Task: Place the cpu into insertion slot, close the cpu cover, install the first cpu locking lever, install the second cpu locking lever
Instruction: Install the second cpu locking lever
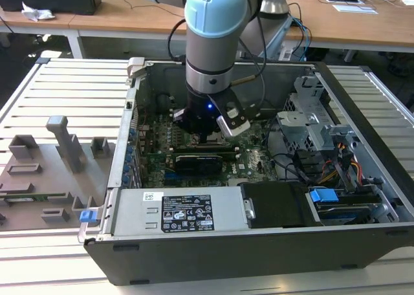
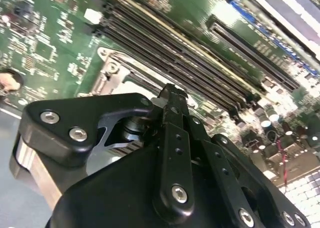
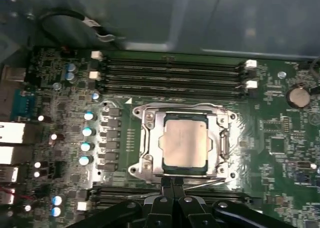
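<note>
While the silver-grey square cpu [image 3: 183, 142] sits in the metal-rimmed insertion slot [image 3: 148, 138], your black end effector [image 3: 172, 182] hovers at the slot's edge. Its fingers are pressed together on nothing. The thin metal cpu cover [image 3: 218, 133] frames the chip.

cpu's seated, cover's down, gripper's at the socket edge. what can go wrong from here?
1. The gripper sits right at the cpu cover rim; a sideways slip could scrape the green board or the black memory slots nearby.
2. Pressing on the frame could load the cpu unevenly.

gripper [image 3: 172, 185] hides insertion slot [image 3: 186, 143] edge
</note>
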`<state>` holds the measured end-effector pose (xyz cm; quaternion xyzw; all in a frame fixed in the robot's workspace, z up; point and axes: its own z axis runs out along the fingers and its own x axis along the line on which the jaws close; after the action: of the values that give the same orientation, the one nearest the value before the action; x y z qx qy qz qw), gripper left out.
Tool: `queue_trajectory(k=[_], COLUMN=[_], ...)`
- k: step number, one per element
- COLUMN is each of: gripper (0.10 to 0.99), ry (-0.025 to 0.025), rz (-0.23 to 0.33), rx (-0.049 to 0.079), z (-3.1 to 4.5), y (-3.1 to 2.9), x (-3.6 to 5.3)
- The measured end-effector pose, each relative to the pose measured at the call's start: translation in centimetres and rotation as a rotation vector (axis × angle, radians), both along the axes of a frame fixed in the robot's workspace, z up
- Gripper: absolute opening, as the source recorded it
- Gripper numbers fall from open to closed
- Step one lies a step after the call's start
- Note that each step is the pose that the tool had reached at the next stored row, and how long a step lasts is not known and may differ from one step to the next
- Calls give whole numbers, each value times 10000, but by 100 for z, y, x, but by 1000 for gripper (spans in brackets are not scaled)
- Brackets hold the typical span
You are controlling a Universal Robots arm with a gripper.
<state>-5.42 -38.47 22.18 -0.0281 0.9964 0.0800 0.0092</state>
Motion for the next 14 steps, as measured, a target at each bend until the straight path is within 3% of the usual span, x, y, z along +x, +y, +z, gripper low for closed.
queue_trajectory(k=[2, 7, 14], gripper=[106, 106, 106], ry=[0, 0, 2], rz=[45, 246, 887], rx=[12, 39, 46], z=[-14, -61, -105], y=[-11, -50, -40], x=[-87, -196, -239])
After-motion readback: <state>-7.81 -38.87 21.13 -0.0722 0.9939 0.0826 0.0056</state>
